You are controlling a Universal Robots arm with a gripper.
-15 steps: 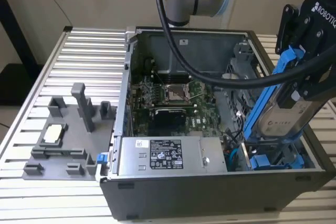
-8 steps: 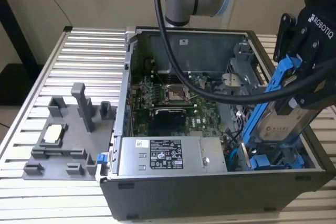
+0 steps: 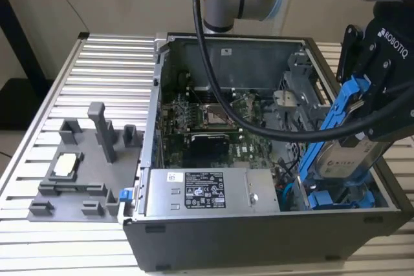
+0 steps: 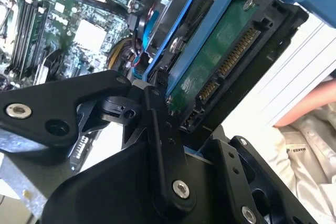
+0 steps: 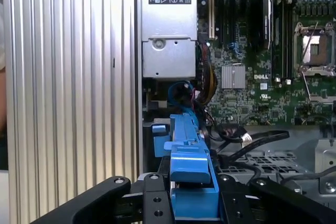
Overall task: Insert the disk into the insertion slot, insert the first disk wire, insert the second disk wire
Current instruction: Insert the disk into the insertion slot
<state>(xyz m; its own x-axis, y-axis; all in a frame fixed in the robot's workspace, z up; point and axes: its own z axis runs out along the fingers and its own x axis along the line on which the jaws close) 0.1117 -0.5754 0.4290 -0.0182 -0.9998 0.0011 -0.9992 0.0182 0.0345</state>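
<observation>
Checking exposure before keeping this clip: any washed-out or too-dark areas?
Exterior view: even light, though the computer case is dim inside. Second wrist view: the table beside the disk washes out white. First wrist view: table ribs bright, gripper nearly black.

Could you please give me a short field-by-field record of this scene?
held object: flat silver-grey hard disk in a bright blue plastic carrier, tilted, not seated
gripper: black gripper, fingers shut on the carrier
target: grey sheet-metal drive bay with blue rails, under the disk's lower end
wiring: the disk's connector pins bare, no wire attached
setting: open grey computer case on ribbed aluminium table
</observation>
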